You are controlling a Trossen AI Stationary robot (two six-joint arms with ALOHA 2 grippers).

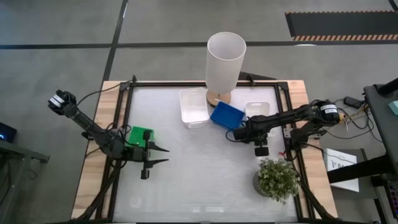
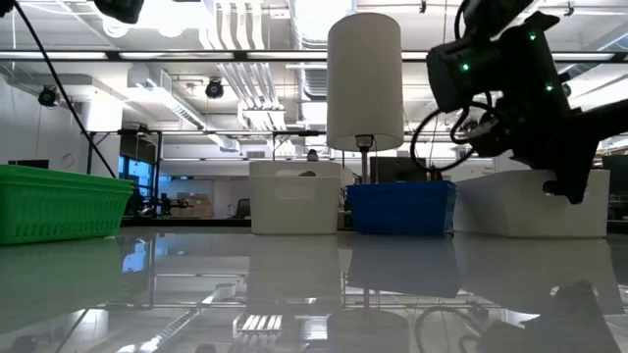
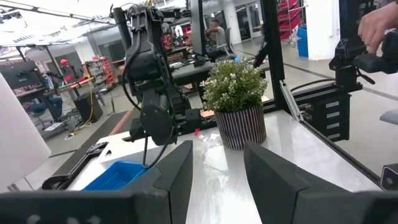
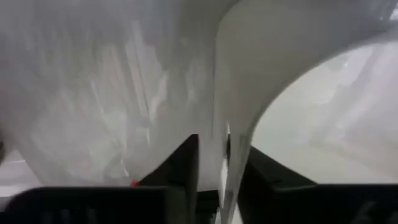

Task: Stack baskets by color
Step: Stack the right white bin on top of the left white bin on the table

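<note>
The right tool (image 4: 211, 155) is over the far right part of the bench (image 1: 205, 180), its two fingers closing on the thin wall of a white basket (image 1: 257, 111), one finger on each side of that wall. In the high view this basket sits at about 2 o'clock from the bench's middle, partly hidden under the right arm. Just beside it, toward 9 o'clock, is the blue basket (image 1: 226, 115), tilted near the base of the tall white cylinder (image 1: 224, 62). A second white basket (image 1: 193, 106) lies farther toward 9 o'clock. The left tool (image 1: 158, 155) hovers at the bench's left side with its fingers apart, holding nothing; the green basket (image 1: 140, 135) lies just behind it, at about 10 o'clock. A potted plant (image 1: 277, 178) stands at 5 o'clock.
</note>
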